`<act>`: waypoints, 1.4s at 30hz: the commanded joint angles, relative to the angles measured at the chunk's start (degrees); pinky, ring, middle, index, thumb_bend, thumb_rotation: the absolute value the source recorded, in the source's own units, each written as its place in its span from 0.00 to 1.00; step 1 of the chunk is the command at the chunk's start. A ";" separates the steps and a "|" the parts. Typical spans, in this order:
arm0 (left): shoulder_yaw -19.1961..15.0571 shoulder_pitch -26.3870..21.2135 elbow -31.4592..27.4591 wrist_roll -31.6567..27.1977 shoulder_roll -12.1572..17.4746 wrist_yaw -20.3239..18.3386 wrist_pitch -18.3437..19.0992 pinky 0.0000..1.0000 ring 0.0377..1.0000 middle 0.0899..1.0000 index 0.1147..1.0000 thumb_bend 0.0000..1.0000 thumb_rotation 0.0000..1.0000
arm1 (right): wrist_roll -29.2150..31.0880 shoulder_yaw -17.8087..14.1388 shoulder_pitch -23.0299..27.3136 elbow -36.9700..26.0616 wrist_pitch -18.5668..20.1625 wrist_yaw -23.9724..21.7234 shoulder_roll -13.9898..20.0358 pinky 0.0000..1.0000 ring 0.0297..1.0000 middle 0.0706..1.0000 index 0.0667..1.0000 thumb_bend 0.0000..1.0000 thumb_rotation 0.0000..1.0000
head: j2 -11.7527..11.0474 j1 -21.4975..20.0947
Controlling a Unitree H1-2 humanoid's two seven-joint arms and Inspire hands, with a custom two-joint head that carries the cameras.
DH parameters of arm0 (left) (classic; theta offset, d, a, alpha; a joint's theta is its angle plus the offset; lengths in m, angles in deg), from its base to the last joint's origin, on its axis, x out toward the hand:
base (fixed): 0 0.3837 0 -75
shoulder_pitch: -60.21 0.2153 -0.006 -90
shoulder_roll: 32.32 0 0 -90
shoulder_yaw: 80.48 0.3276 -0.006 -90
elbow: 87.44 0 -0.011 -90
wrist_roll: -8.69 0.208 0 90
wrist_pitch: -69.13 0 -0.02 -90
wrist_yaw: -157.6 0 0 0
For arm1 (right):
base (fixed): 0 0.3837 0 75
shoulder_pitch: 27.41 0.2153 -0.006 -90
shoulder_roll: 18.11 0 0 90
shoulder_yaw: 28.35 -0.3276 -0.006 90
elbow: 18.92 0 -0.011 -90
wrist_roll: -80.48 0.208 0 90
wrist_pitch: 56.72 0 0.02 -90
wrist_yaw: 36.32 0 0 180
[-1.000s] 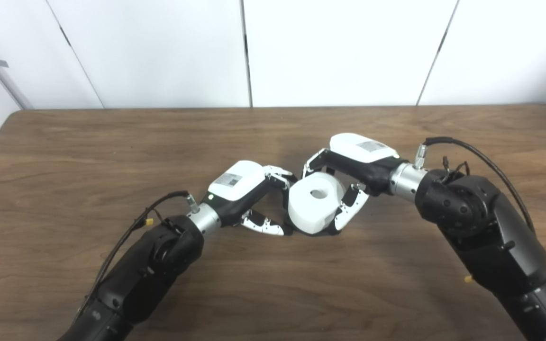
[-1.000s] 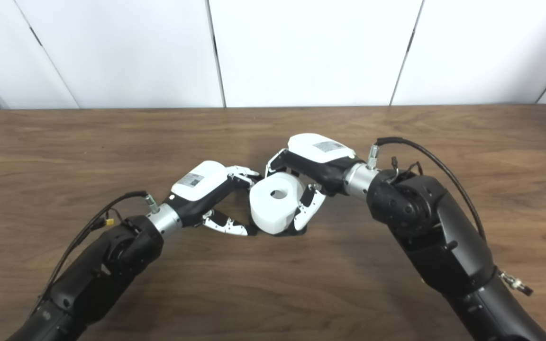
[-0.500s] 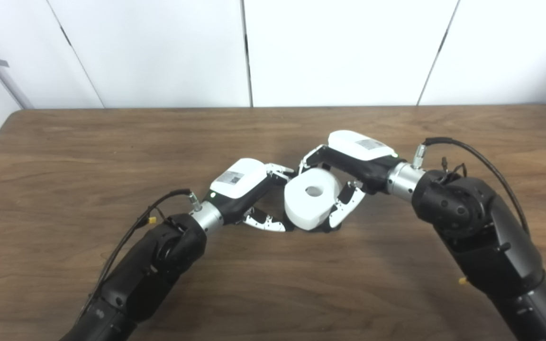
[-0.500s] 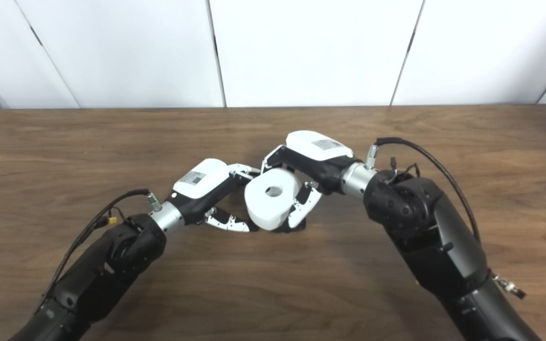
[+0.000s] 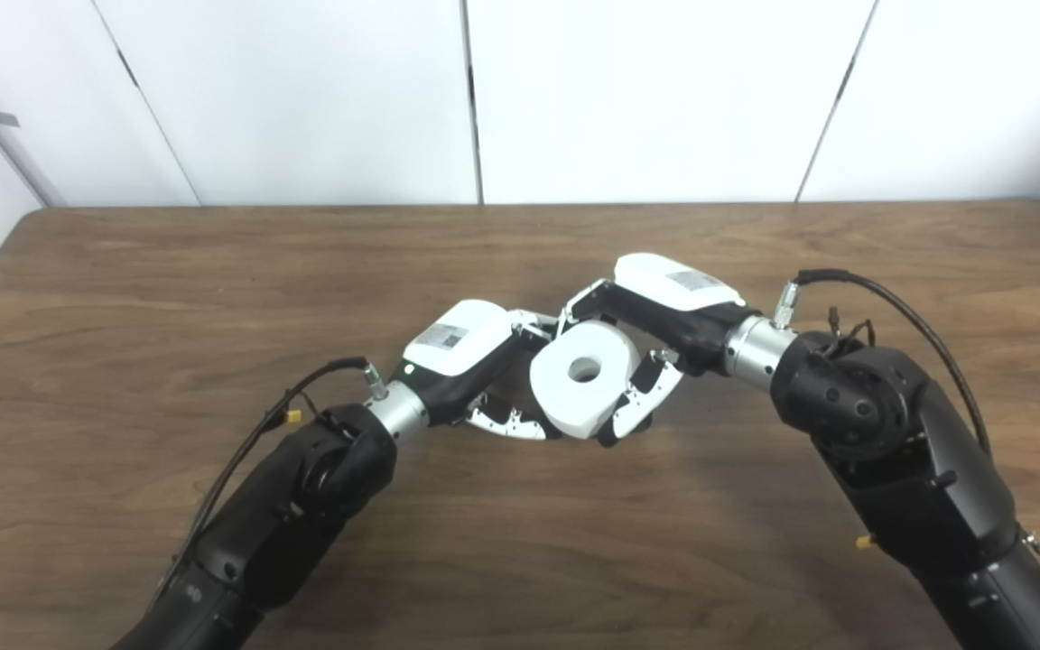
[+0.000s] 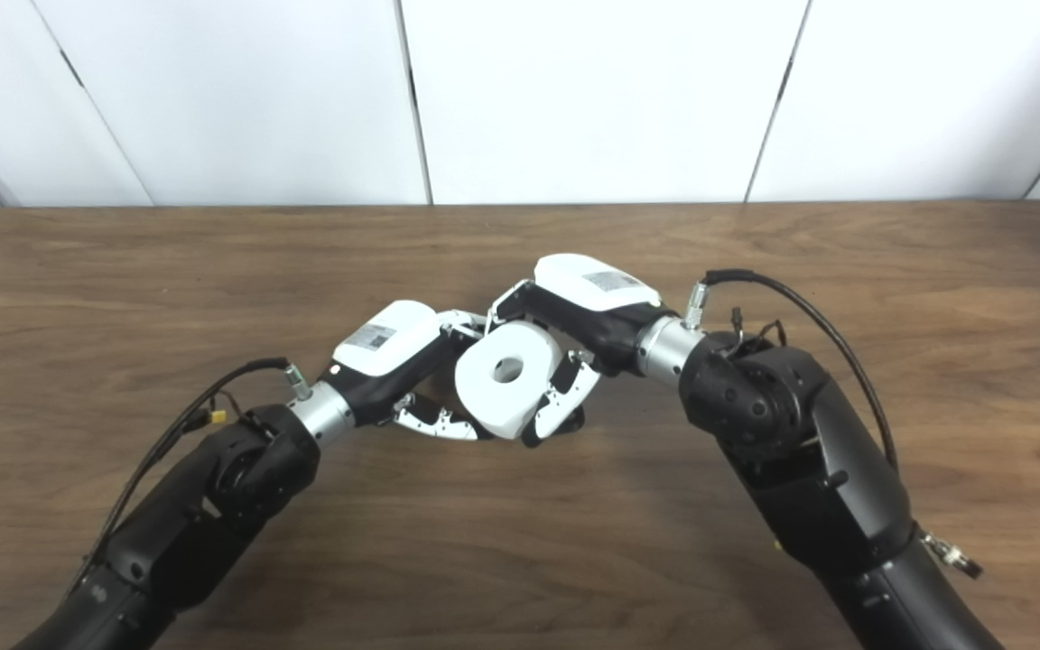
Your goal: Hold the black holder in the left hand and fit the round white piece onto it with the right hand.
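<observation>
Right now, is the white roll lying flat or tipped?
Tipped. The white roll leans in the right hand, its center hole facing up toward the camera, lower edge near the left hand.

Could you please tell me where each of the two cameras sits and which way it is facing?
Left eye view: on the head, left of its twin, looking down and forward at the table; both arms enter from the bottom edge, left hand and right hand meeting at the round white piece.
Right eye view: beside it, slightly rightward, facing likewise; the scene sits further left and the table's right corner shows.
Shared: both arms, hands, white piece, table, white wall panels.
</observation>
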 commanded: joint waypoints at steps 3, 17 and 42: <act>2.81 0.75 1.72 0.54 -0.99 -4.05 -0.36 0.70 0.83 0.83 0.42 0.52 0.08 | 0.19 -0.97 1.97 -1.35 -0.18 2.12 -0.67 0.67 0.74 0.70 0.44 0.52 0.14 | 0.08 -0.17; 2.70 0.84 1.95 -0.08 -1.08 -4.26 0.21 0.73 0.85 0.82 0.42 0.52 0.07 | 4.52 -6.35 4.04 -4.13 1.29 3.70 -1.21 0.67 0.75 0.70 0.44 0.52 0.14 | -0.15 -0.40; 2.41 1.16 2.96 0.03 -0.84 -2.74 -1.23 0.72 0.84 0.81 0.42 0.52 0.07 | 5.80 -7.35 4.38 -4.50 1.45 5.36 0.37 0.65 0.72 0.68 0.44 0.52 0.13 | -1.67 -1.93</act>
